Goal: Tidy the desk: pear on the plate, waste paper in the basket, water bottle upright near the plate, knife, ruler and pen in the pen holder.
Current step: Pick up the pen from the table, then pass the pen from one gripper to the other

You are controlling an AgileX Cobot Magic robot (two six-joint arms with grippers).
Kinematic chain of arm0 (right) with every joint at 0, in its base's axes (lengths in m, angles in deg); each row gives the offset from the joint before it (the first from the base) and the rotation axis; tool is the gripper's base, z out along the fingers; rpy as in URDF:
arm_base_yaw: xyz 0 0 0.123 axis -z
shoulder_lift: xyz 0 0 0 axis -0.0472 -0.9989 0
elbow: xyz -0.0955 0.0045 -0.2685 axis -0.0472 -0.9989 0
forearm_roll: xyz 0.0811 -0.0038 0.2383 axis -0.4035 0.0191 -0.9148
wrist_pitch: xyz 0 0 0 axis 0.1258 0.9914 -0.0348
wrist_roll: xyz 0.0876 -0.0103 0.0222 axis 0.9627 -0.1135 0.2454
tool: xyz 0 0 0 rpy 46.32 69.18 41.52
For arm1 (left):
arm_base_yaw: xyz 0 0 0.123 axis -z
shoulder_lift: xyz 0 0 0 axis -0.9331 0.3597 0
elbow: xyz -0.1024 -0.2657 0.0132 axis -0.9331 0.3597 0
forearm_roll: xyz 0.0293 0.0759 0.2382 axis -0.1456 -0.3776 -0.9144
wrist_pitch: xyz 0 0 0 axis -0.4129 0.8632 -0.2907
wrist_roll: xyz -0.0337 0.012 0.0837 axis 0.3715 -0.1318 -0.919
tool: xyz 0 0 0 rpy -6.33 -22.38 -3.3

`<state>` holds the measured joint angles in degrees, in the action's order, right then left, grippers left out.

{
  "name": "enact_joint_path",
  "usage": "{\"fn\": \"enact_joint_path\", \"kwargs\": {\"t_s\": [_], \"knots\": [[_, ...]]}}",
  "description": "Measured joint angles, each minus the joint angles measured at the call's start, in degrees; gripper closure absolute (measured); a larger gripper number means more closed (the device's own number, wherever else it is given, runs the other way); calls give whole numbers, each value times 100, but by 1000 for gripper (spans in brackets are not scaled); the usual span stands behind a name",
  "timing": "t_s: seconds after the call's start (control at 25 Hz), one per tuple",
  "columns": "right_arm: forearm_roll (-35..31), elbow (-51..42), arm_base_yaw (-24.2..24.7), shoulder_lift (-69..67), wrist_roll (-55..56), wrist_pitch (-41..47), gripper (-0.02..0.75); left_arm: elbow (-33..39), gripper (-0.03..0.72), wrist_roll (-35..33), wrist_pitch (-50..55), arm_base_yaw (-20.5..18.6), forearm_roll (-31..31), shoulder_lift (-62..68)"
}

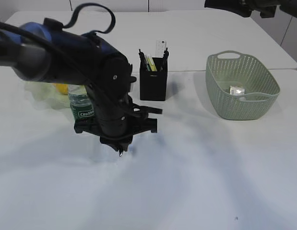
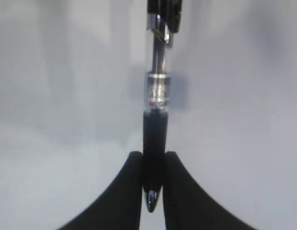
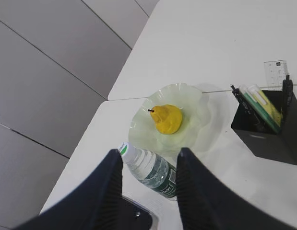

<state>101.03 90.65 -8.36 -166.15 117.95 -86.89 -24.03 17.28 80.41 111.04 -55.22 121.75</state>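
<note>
White desk [image 1: 196,182]: left end effector [image 2: 153,191] clamped on pen [image 2: 157,120]; right end effector [image 3: 148,184] apart; bottle [image 1: 81,103] behind arm.

1. You see a yellow pear [image 3: 167,119] on a pale green, see-through plate [image 3: 196,103].
2. Your pen [image 2: 157,120] is clear with a black grip.
3. The basket [image 1: 220,76] is sage green with a perforated pattern.
4. The pen holder [image 1: 153,85] is black.
5. The bottle [image 3: 150,170] carries a green label.

bright even overhead light, soft shadows on white table [image 1: 196,182], pen [image 2: 157,120] closeup blurry, bkgd defocused
</note>
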Motion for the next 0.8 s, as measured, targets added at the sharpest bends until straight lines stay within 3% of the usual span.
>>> {"fn": "enact_joint_path", "kwargs": {"t_s": [0.36,0.8], "knots": [[0,0,0,0,0,-96,454,0,632,-429,13,24,-308,-844],[0,0,-156,0,0,-388,454,0,633,-560,-301,468,-819,-1829]]}}
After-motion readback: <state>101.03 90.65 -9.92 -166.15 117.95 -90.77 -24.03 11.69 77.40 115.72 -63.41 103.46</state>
